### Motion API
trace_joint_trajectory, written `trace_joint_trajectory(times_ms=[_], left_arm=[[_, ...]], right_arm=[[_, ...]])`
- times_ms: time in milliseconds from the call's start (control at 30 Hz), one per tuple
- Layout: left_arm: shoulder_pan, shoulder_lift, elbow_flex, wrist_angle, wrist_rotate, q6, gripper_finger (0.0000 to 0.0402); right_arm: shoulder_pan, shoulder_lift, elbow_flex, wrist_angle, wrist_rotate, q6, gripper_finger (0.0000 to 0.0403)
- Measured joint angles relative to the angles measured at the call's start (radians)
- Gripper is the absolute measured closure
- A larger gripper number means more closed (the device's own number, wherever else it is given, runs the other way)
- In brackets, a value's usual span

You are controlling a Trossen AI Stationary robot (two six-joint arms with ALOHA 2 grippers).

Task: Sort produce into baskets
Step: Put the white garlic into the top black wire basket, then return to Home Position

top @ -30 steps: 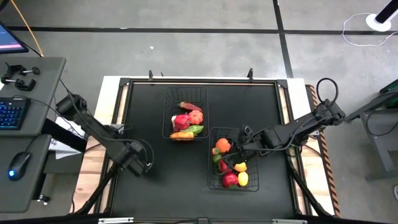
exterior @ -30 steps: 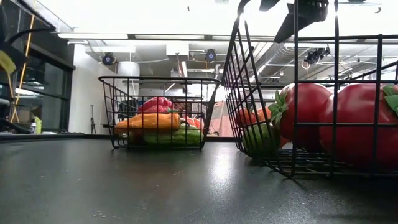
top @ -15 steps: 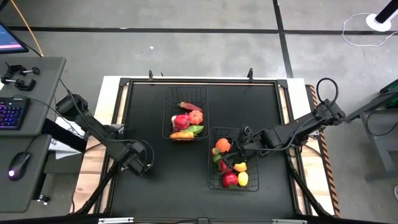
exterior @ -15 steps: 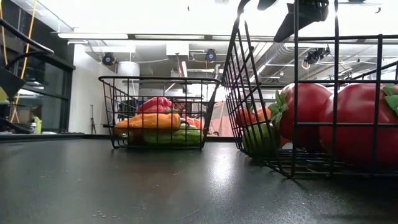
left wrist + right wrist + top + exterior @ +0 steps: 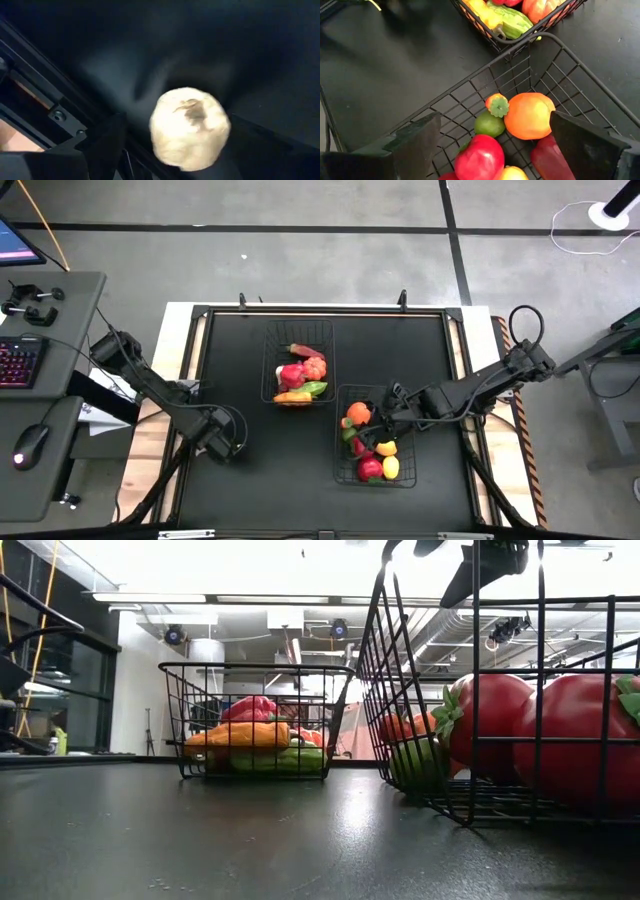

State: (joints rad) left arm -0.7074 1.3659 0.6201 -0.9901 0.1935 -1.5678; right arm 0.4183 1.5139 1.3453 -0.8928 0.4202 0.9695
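Note:
A white round produce piece point(image 5: 190, 127) sits between the open fingers of my left gripper point(image 5: 177, 147), low over the black table near its left edge point(image 5: 228, 442). The gripper hides the piece in the high view. The far basket point(image 5: 300, 327) holds red, pink, orange and green produce point(image 5: 300, 370). The near basket point(image 5: 337, 450) holds an orange point(image 5: 529, 116), a lime point(image 5: 489, 124), red point(image 5: 479, 157) and yellow pieces. My right gripper point(image 5: 495, 131) is open and empty above the near basket's far end point(image 5: 385, 423). My left gripper has one finger point(image 5: 107, 142) on each side of the white piece. A gap shows beside that finger. I cannot tell whether the other finger touches the piece.
The two baskets stand close together at the table's middle, the near one right of the far one. In the low view the near basket point(image 5: 470, 690) fills the right side and the far basket point(image 5: 255, 668) stands behind. The table's raised black frame point(image 5: 55, 115) runs close by the left gripper.
My left gripper has shifted a little toward the table's left edge. My right gripper has kept still above the near basket.

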Motion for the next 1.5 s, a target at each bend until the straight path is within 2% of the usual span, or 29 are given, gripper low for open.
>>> trace_joint_trajectory(times_ms=[133, 233, 300, 400, 467, 500, 633, 733, 800, 867, 933, 1033, 1133, 1200, 1267, 1400, 1500], left_arm=[[0.000, 0.000, 0.000, -0.001, 0.003, 0.007, 0.0094], [0.000, 0.000, -0.005, -0.008, 0.016, 0.001, 0.0122], [0.002, 0.000, -0.007, -0.004, 0.041, 0.010, 0.0161], [0.013, -0.004, -0.004, 0.018, 0.069, 0.033, 0.0249], [0.023, -0.020, 0.025, 0.014, 0.059, 0.041, 0.0308], [0.030, -0.035, 0.049, 0.018, 0.038, 0.051, 0.0322], [0.058, -0.119, 0.186, 0.019, -0.155, 0.063, 0.0322], [0.075, -0.181, 0.309, 0.052, -0.375, 0.106, 0.0322], [0.089, -0.211, 0.385, 0.112, -0.541, 0.189, 0.0320], [0.121, -0.223, 0.450, 0.147, -0.669, 0.301, 0.0293], [0.185, -0.216, 0.500, 0.145, -0.726, 0.419, 0.0255], [0.325, -0.184, 0.524, 0.145, -0.733, 0.587, 0.0207], [0.486, -0.145, 0.527, 0.207, -0.697, 0.752, 0.0173], [0.586, -0.120, 0.527, 0.276, -0.636, 0.828, 0.0154], [0.670, -0.103, 0.527, 0.337, -0.532, 0.903, 0.0138], [0.770, -0.104, 0.527, 0.390, -0.321, 0.904, 0.0118], [0.764, -0.132, 0.524, 0.383, -0.300, 0.901, 0.0117]], right_arm=[[0.000, 0.000, 0.000, 0.000, 0.000, 0.007, 0.0036], [0.000, 0.000, 0.000, 0.000, 0.001, 0.021, 0.0036], [0.000, 0.000, 0.000, 0.000, 0.001, 0.021, 0.0036], [0.000, 0.000, 0.000, 0.000, 0.001, 0.021, 0.0036], [0.001, 0.000, 0.000, 0.000, 0.001, 0.021, 0.0036], [0.001, 0.000, 0.000, 0.000, 0.001, 0.021, 0.0036], [0.001, 0.000, 0.000, 0.026, -0.005, 0.020, 0.0036], [0.001, 0.000, 0.000, 0.058, -0.006, 0.019, 0.0036], [0.001, 0.000, 0.000, 0.075, -0.006, 0.018, 0.0036], [0.001, 0.000, 0.000, 0.089, -0.006, 0.011, 0.0036], [0.001, 0.000, 0.000, 0.092, -0.006, 0.006, 0.0036], [0.000, 0.000, 0.000, 0.093, -0.006, 0.008, 0.0036], [-0.006, 0.000, 0.000, 0.098, -0.007, 0.010, 0.0036], [-0.006, 0.000, 0.000, 0.098, -0.006, 0.017, 0.0036], [-0.006, 0.000, 0.000, 0.098, -0.003, 0.017, 0.0036], [-0.006, -0.003, 0.000, 0.096, -0.002, 0.016, 0.0036], [-0.004, -0.019, 0.000, 0.074, -0.002, 0.019, 0.0036]])
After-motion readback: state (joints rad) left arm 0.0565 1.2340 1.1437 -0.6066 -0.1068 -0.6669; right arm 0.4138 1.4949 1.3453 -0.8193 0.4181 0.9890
